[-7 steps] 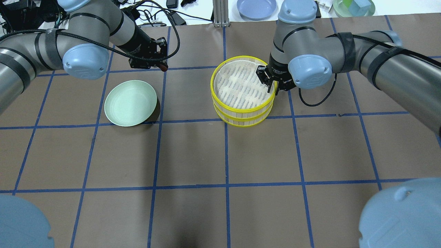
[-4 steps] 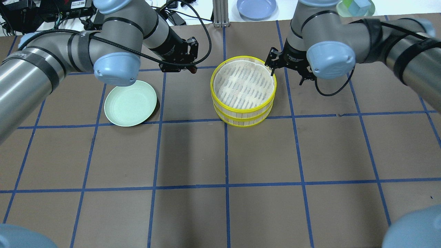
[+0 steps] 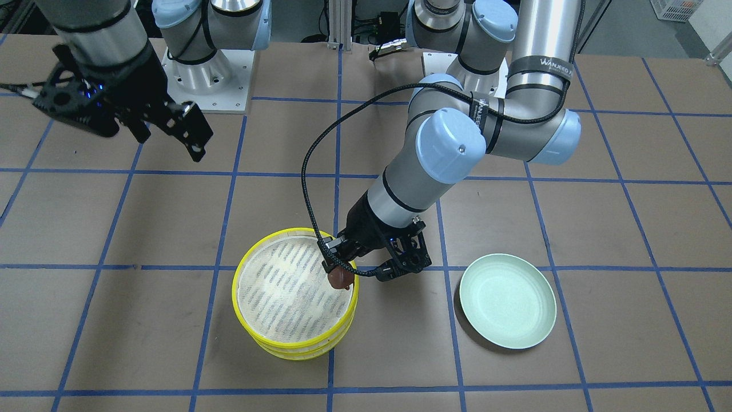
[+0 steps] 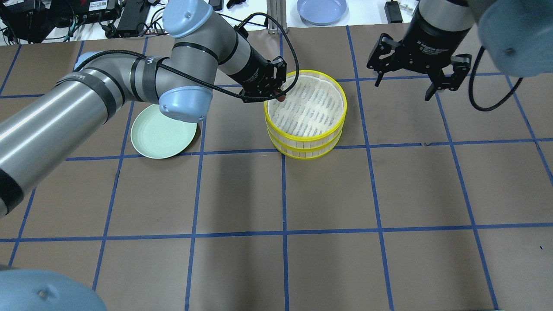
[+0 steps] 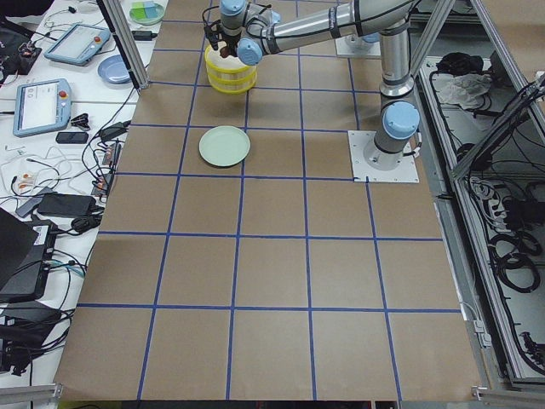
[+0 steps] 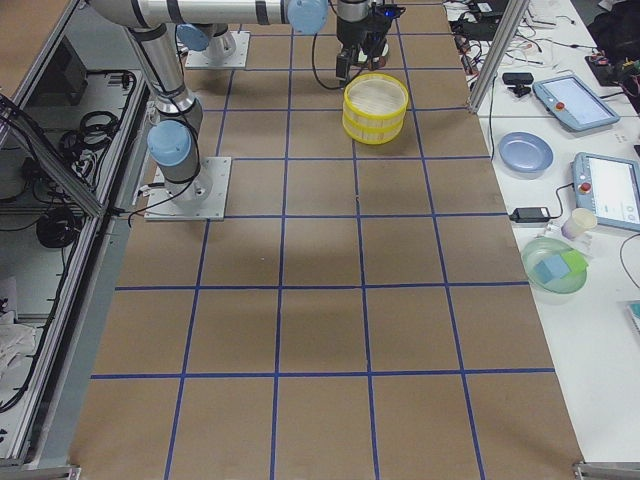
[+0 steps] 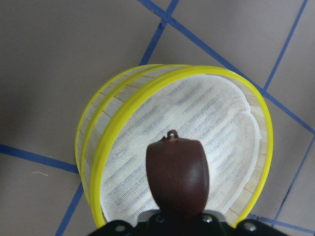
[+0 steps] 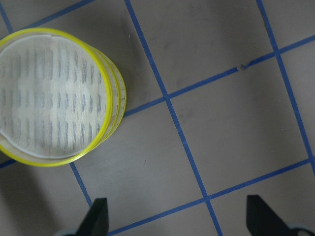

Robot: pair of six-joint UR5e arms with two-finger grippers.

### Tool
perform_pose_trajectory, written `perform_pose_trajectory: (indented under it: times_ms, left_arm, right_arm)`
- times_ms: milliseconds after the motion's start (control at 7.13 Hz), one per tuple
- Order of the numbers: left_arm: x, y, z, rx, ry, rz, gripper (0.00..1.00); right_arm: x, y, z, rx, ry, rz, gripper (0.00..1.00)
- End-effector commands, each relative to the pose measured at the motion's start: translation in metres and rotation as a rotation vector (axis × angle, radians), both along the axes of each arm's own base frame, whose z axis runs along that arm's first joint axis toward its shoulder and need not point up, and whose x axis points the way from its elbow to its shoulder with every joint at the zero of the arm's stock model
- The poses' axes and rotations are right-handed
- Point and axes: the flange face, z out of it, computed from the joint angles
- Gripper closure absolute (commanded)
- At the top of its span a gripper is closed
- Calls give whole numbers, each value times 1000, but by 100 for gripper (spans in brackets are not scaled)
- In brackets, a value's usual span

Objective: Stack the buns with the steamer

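The steamer [image 4: 305, 147] is two yellow-rimmed tiers stacked on the table; the top tier's striped cloth base is bare. My left gripper [image 4: 278, 95] is shut on the dark reddish-brown bun [image 3: 341, 278] and holds it just over the steamer's rim [image 3: 235, 294] on the plate side. The left wrist view shows this bun [image 7: 178, 177] above the top tier [image 7: 117, 129]. My right gripper [image 4: 404, 88] is open and empty, raised to the right of the steamer; its wrist view shows the steamer [image 8: 121, 98] off to one side. The cream-white bun is not visible.
A pale green plate [image 4: 163, 129] lies empty left of the steamer, also seen from the front [image 3: 508, 300]. A blue plate [image 4: 322, 9] and cables lie beyond the table's far edge. Blue tape lines grid the brown table.
My left gripper has carried the brown bun rightward from above the plate to the steamer's rim. My right gripper has pulled away from the steamer's right rim, up and to the right.
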Motion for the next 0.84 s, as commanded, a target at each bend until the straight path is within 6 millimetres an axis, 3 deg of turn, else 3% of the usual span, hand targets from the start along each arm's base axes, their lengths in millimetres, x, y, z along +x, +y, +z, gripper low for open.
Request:
perform_pose_trajectory:
  times_ms: [0, 280, 421, 701]
  left_arm:
    - [-8, -4, -28, 31, 19, -12, 1]
    - [-9, -5, -31, 41, 21, -10, 0]
    - [-10, -5, -30, 46, 25, 10, 0]
    - [-22, 1, -29, 73, 33, 41, 0]
  right_arm:
    - [0, 22, 33, -47, 8, 39, 0]
    - [-5, 4, 24, -89, 66, 64, 0]
    - [-7, -20, 14, -133, 75, 111, 0]
    - [-6, -23, 6, -100, 82, 197, 0]
